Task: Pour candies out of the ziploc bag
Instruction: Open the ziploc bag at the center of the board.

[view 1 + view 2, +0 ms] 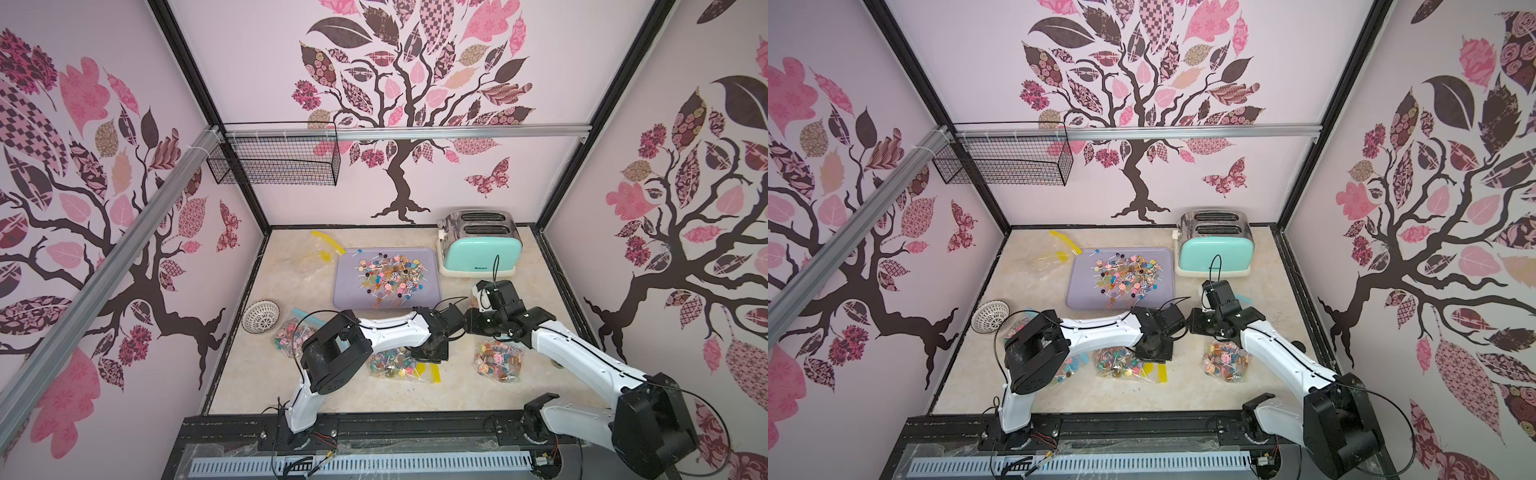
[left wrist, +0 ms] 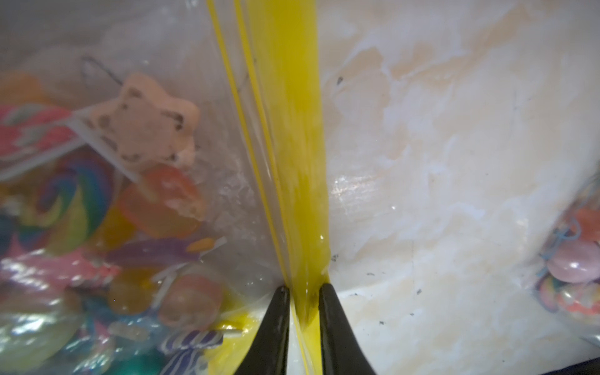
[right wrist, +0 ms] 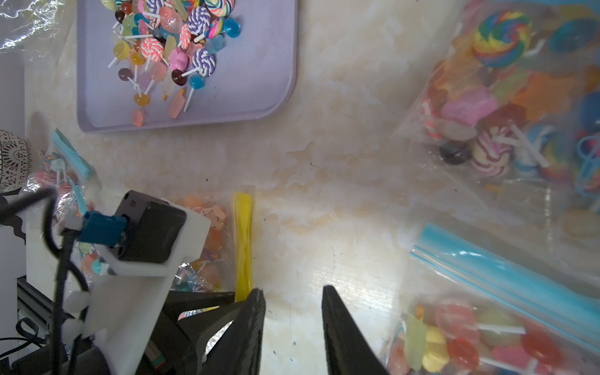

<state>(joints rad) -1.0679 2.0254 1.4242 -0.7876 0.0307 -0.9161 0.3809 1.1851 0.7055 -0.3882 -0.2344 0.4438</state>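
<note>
A clear ziploc bag (image 1: 395, 363) with a yellow zip strip (image 2: 292, 162) lies on the marble table near the front, full of candies (image 2: 146, 201). My left gripper (image 2: 304, 289) points down over the bag's right end, and its two black fingers pinch the yellow strip between them. Just to the right, my right gripper (image 3: 293, 292) hovers low over bare table, open with nothing between its fingers; the yellow strip (image 3: 243, 243) lies beside its left finger. More candies (image 1: 388, 276) lie loose on the lilac tray (image 1: 432, 291) behind.
Four more candy-filled bags lie on the table, two with blue zips (image 1: 291, 332) on the left and two (image 1: 498, 359) under the right arm. An empty yellow-zip bag (image 1: 320, 251), a white bowl (image 1: 261, 316), a mint toaster (image 1: 480, 249) and a wall-mounted wire basket (image 1: 276, 160) surround them.
</note>
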